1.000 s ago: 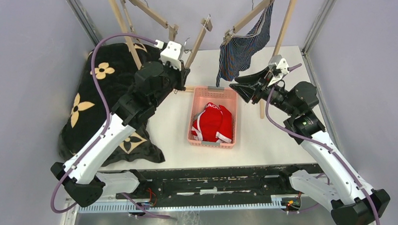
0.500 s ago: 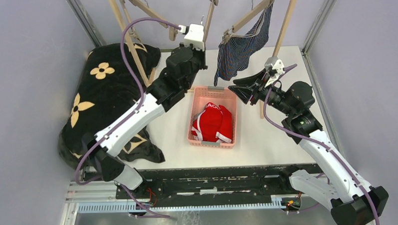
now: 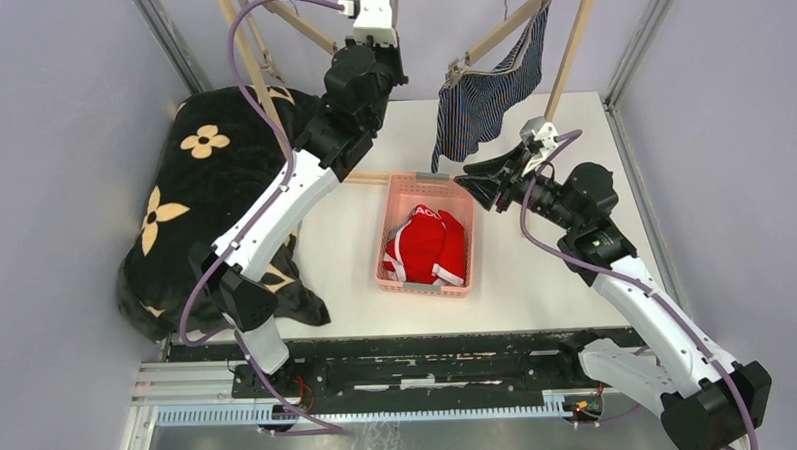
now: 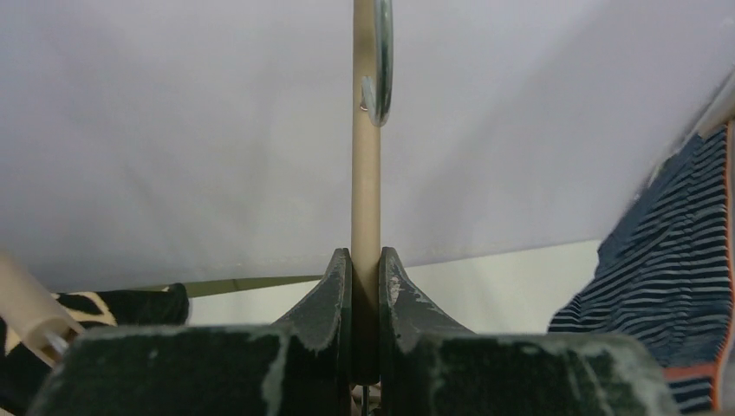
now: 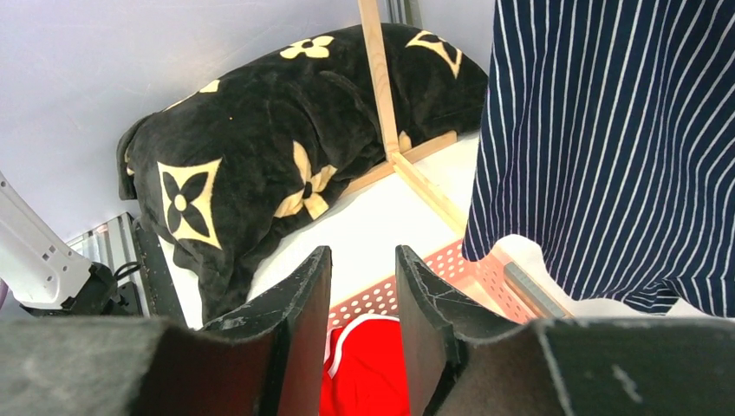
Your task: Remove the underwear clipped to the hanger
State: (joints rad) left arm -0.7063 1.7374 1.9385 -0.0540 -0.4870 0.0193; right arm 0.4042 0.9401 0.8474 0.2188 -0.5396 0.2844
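Observation:
The dark blue striped boxers (image 3: 482, 100) hang clipped to a wooden hanger arm (image 3: 493, 37) at the back right; they fill the right of the right wrist view (image 5: 607, 147). The red briefs (image 3: 425, 246) lie in the pink basket (image 3: 394, 200). The grey-and-white striped briefs are not in view. My left gripper (image 3: 385, 20) is raised high at the back and shut on a bare wooden hanger arm (image 4: 366, 173), with a metal clip (image 4: 379, 61) at its top. My right gripper (image 3: 473, 177) is open and empty, just below the boxers' hem, over the basket's far right corner.
A black blanket with tan flowers (image 3: 213, 191) covers the left of the table. The wooden rack's legs (image 3: 254, 80) stand at the back left and back right (image 3: 568, 49). A wooden base bar (image 5: 425, 195) lies behind the basket. Pale lavender-grey walls enclose the table.
My left arm has risen and swung back and to the right, lifting the bare hanger arm upright. My right gripper has come down a little, still open.

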